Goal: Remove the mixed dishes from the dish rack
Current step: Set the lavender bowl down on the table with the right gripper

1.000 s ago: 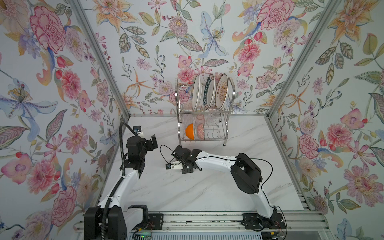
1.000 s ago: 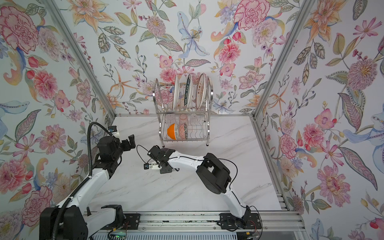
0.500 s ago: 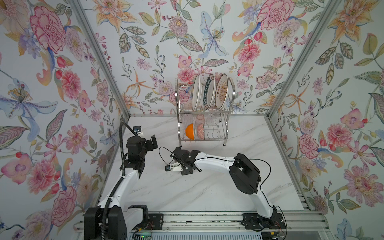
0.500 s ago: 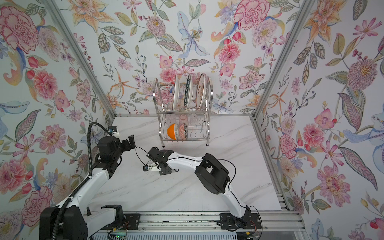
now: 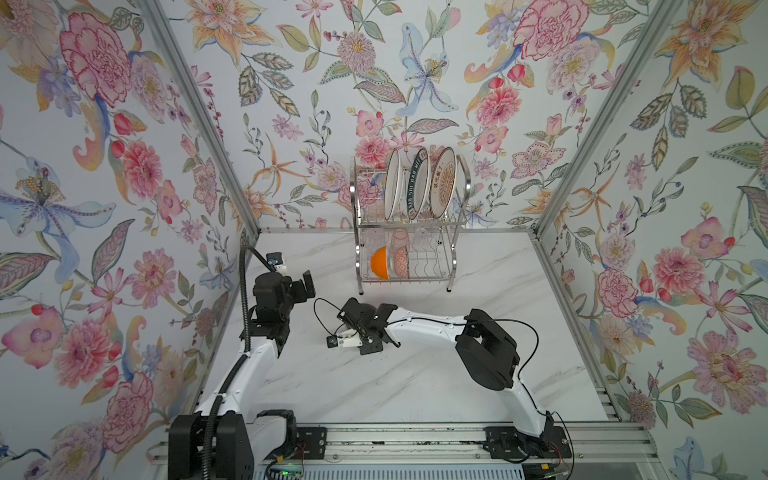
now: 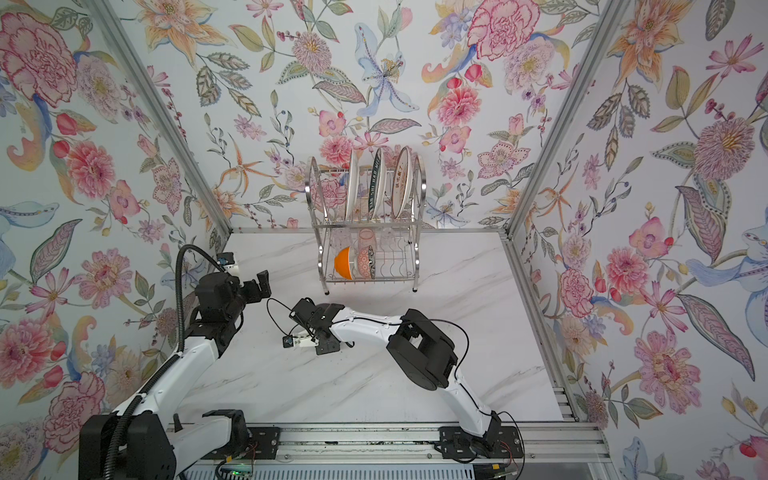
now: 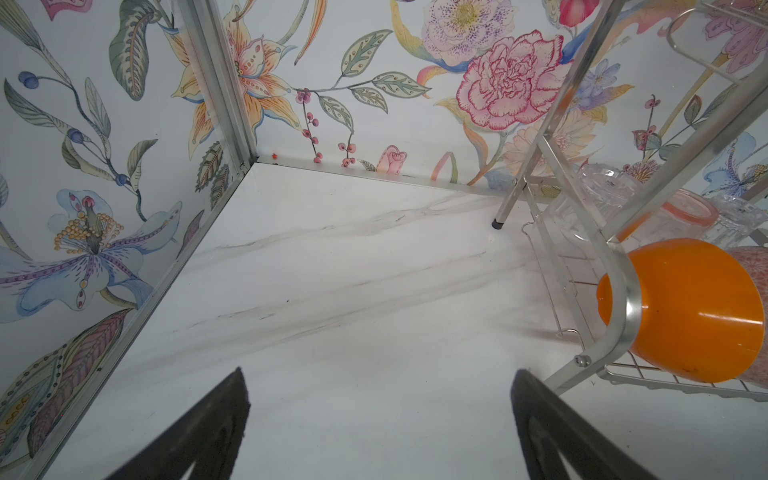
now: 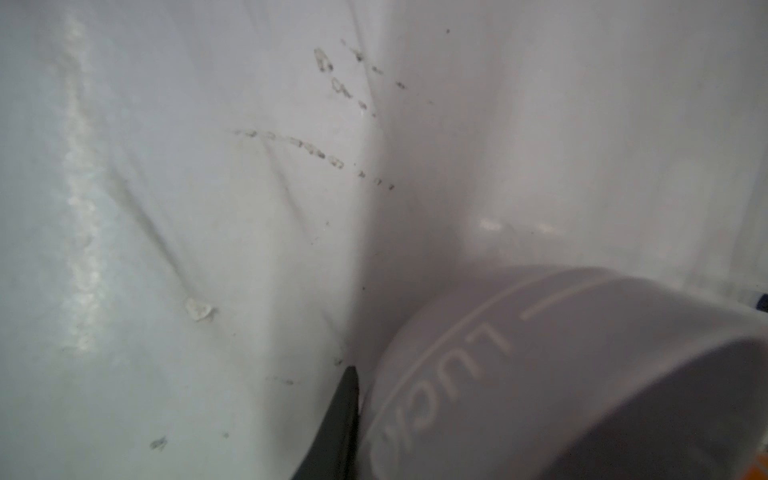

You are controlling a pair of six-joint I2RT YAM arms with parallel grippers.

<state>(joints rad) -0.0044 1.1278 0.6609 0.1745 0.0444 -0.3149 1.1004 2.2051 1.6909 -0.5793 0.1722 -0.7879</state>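
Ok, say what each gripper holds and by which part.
Nothing in the open left gripper. One right gripper finger lies against the lilac bowl, outside near its rim; the other is hidden, so a hold cannot be told.

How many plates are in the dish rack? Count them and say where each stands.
3, all upright on the upper tier of the dish rack; in a top view, left to right: white plate, teal-lettered plate, orange sunburst plate. None looks hidden.

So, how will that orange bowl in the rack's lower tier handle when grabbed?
The orange bowl looks glossy, so a grip may slip. Standing on edge in the rack, it could roll once freed. Likely rigid.
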